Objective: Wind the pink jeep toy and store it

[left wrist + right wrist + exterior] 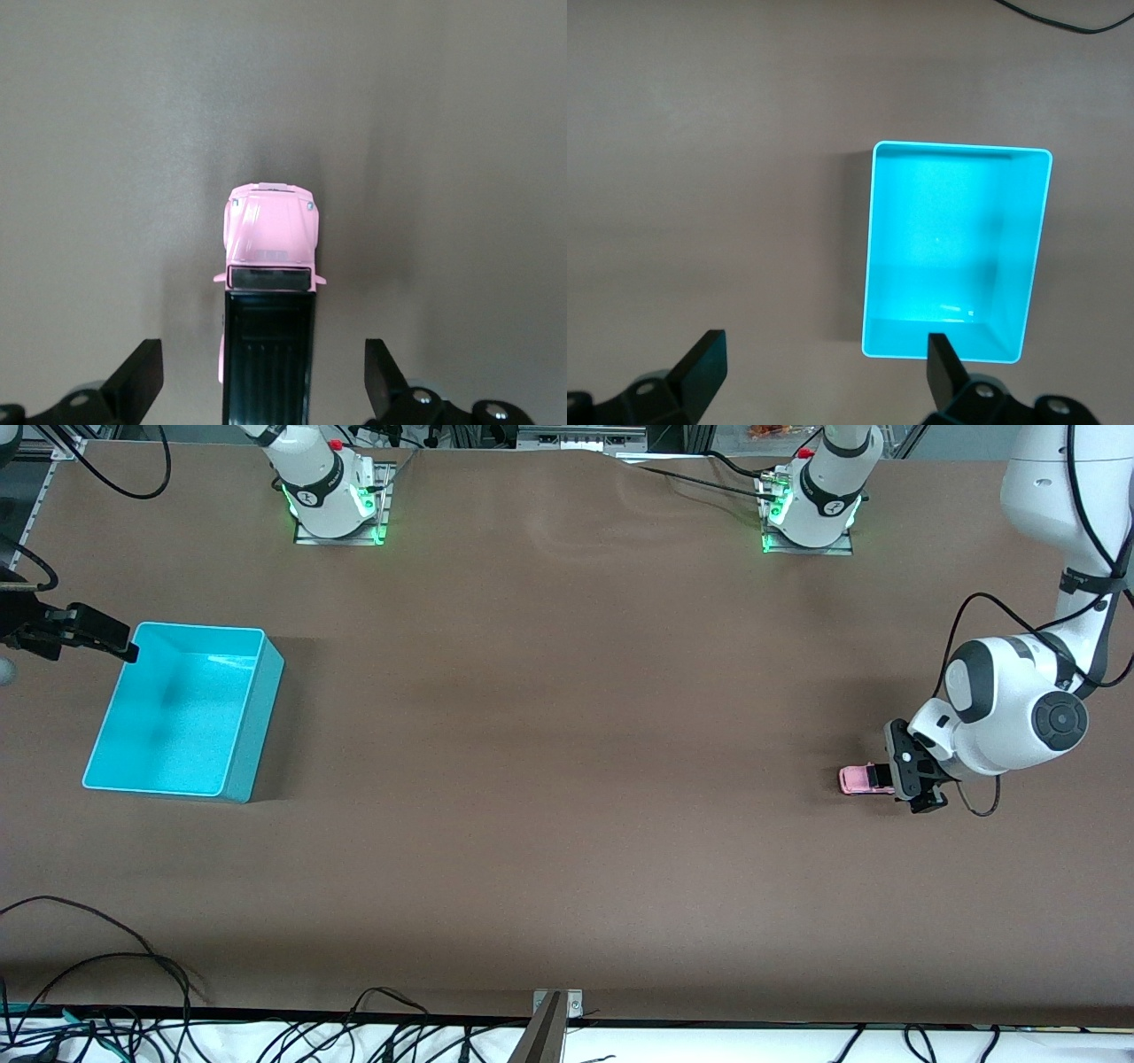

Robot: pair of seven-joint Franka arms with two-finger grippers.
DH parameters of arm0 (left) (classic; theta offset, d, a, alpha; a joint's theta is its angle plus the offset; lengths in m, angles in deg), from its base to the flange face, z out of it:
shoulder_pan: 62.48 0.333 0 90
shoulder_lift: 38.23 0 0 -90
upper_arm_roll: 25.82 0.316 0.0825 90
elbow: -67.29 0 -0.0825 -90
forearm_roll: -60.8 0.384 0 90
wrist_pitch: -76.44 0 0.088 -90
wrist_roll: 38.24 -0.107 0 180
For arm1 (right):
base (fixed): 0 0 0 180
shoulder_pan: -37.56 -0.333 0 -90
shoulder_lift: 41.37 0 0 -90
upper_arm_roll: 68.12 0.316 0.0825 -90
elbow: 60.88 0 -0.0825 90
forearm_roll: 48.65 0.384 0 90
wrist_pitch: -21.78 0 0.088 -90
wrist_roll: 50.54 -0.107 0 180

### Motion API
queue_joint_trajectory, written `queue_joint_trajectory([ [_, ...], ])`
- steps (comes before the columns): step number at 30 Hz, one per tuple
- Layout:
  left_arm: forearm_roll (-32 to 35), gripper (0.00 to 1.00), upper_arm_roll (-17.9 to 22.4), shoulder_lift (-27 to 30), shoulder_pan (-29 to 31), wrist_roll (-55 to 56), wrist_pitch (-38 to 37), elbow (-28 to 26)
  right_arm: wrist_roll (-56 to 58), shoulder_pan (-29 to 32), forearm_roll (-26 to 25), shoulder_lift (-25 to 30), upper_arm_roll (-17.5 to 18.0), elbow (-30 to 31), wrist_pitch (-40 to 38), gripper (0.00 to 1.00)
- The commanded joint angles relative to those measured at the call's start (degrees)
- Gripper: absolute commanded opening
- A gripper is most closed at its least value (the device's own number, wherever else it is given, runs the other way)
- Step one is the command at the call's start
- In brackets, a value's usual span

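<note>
While both arms hang over it, the brown tabletop (567, 779) lies matte and plain, with a faint ripple up near the two bases, each base ringed in green light. Black cables trail along the edge nearest the front camera, and more loop off at the right arm's end. No brand or writing can be read anywhere.

Down at the left arm's end, the left gripper (917, 779) sits low over the pink jeep toy (858, 779), jaws spread wide. Look at the left wrist view: the little car (270, 235) stands on its wheels right between the two fingertips (142, 376), black roof under the wrist, pink bonnet poking out ahead of the jaws, and neither finger touches it.

Over at the right arm's end, the right gripper (120, 646) hovers at the rim of the cyan bin (252, 717), jaws wide too and holding nothing. The bin (1028, 257) shows a bare floor ahead of its fingers.
</note>
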Motion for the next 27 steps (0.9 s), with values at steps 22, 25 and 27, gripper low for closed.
queue_joint_trajectory([
  [22,0.99,0.15,-0.09,-3.39,0.18,-6.30,4.04,0.43,0.88,0.12,0.69,0.05,0.10,-1.15,-0.88,1.00],
  [25,0.99,0.13,-0.09,-3.39,0.27,-6.30,3.95,0.35,0.35,0.12,0.69,-0.04,0.10,-1.15,-0.88,1.00],
  [27,0.99,0.12,-0.09,-3.39,0.27,-6.30,3.95,0.35,0.27,0.12,0.69,-0.12,0.10,-1.15,-0.79,1.00],
])
